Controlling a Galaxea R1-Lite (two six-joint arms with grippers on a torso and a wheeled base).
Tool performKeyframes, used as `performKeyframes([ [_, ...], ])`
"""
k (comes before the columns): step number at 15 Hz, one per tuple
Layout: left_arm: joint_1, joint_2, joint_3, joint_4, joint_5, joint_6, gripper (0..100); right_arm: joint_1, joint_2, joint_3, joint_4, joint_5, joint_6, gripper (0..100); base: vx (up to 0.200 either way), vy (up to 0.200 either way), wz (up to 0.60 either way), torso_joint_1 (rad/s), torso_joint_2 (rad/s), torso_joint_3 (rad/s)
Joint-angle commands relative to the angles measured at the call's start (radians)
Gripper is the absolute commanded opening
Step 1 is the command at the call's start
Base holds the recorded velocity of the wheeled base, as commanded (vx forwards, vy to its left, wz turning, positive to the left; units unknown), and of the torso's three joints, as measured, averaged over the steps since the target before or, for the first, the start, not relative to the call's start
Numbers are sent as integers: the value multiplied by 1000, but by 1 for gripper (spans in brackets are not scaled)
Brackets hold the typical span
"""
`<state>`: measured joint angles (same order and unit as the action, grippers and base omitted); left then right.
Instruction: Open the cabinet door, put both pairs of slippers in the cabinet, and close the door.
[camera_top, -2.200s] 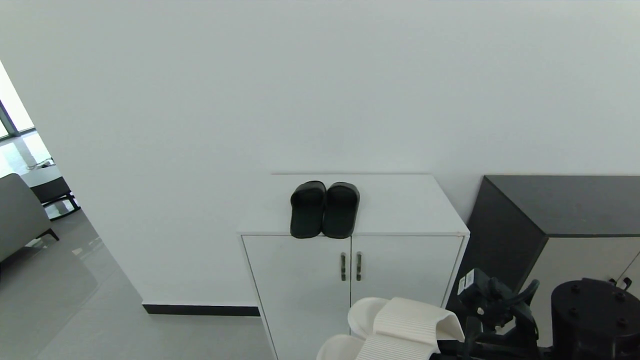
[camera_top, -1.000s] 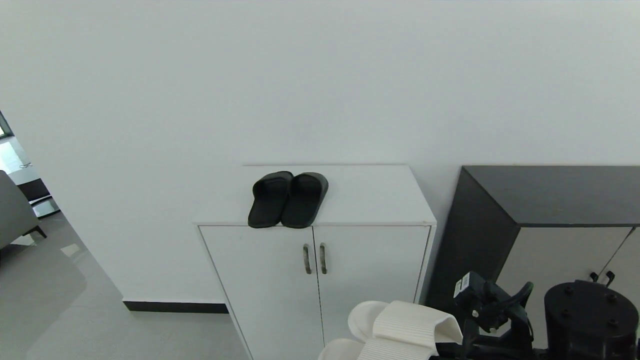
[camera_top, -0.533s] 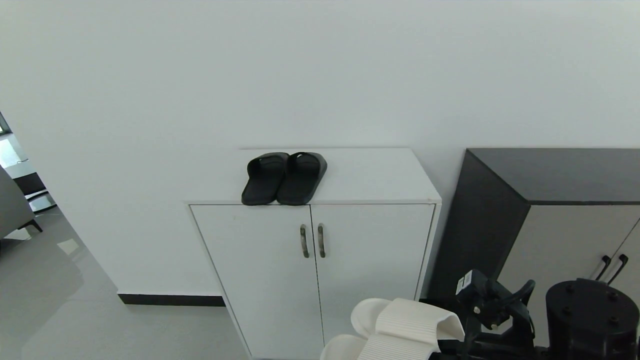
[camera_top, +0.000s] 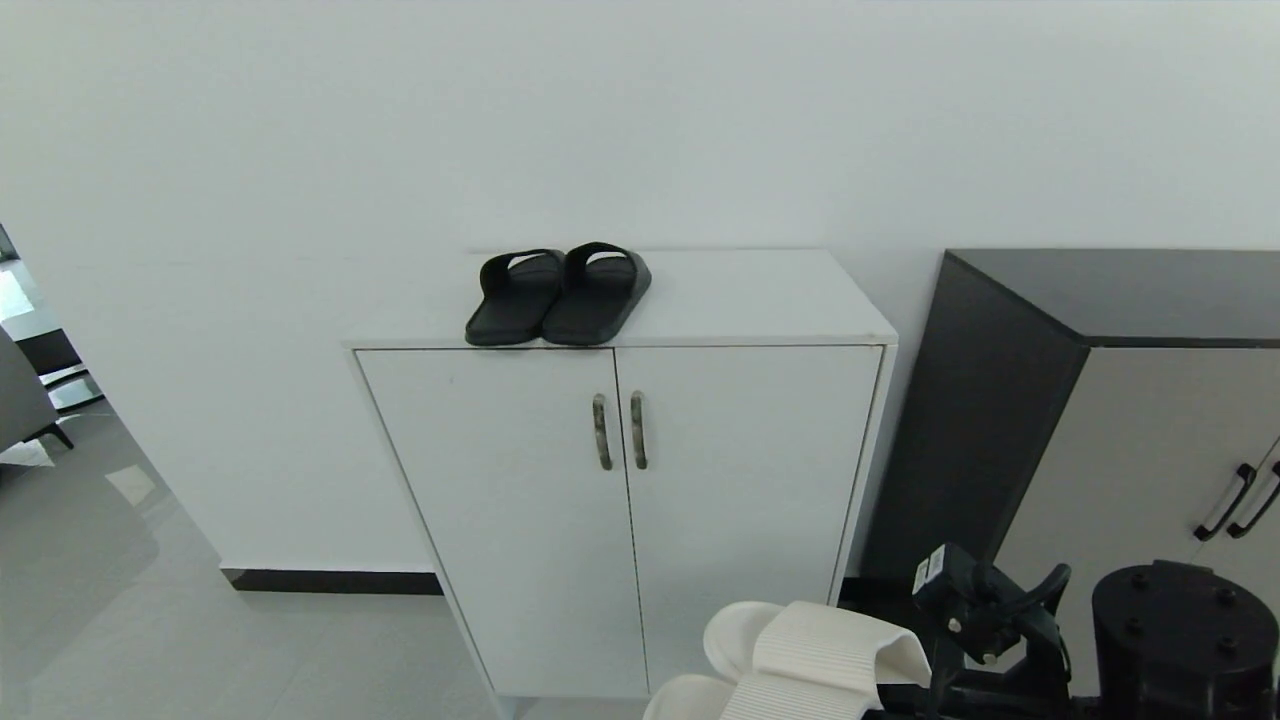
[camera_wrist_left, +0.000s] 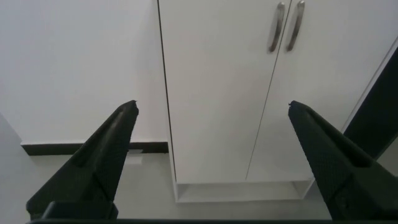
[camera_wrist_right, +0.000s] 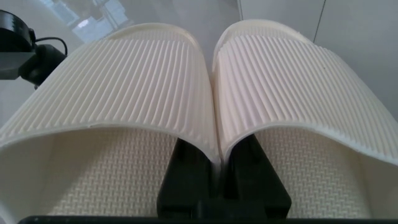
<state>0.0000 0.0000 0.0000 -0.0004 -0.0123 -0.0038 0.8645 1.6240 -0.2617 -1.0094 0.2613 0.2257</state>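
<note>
— Right gripper (camera_wrist_right: 219, 157) pinches the white slippers (camera_wrist_right: 143, 81) by their inner walls, held low before the cabinet (camera_top: 740, 500); the black slippers (camera_top: 560, 295) sit at its top's front edge. Risk?
— Doors shut, handles (camera_top: 618, 432) untouched. Left gripper (camera_wrist_left: 212, 107), spread wide and facing them, could shake the black pair off with a hard pull.

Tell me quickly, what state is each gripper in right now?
Left gripper: open, holding nothing, facing the white cabinet.
Right gripper: shut on the pair of white slippers.
</note>
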Motion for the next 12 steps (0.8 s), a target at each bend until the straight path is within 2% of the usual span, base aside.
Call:
performKeyframes([
  [1, 0, 2, 0, 0, 0, -1, 100, 1, -1, -1, -9, 0, 0, 0, 0, 0, 0, -207, 491, 290],
  [12, 0, 0, 0, 0, 0, -2, 100, 2, 17, 2, -31, 3, -31, 0, 0, 0, 0, -177, 471, 292],
])
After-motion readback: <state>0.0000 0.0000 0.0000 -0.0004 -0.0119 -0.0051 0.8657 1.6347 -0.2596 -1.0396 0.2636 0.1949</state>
